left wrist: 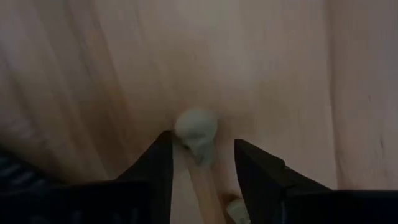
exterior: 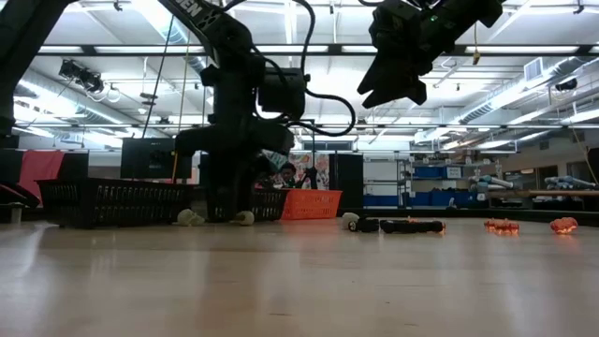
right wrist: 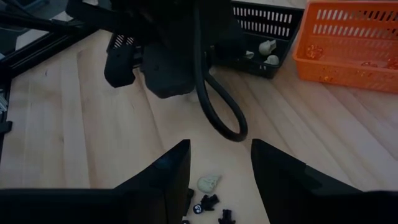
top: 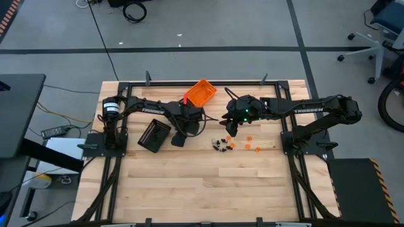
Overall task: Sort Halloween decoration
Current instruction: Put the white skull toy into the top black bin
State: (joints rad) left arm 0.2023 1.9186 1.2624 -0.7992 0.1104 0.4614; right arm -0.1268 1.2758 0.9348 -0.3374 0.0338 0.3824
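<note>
Because the whitish skull trinket [left wrist: 196,132] is tiny, light and hard, it should be pinched across its round middle. It lies on the table [top: 189,189] between the open left gripper [left wrist: 203,155] fingers, not yet held. The right gripper [right wrist: 221,163] is held open above the black trinkets [right wrist: 210,203].

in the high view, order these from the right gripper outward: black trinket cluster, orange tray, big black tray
From the right gripper:
1. black trinket cluster, just below it on the table.
2. orange tray, toward the far edge.
3. big black tray, under the left arm.
</note>
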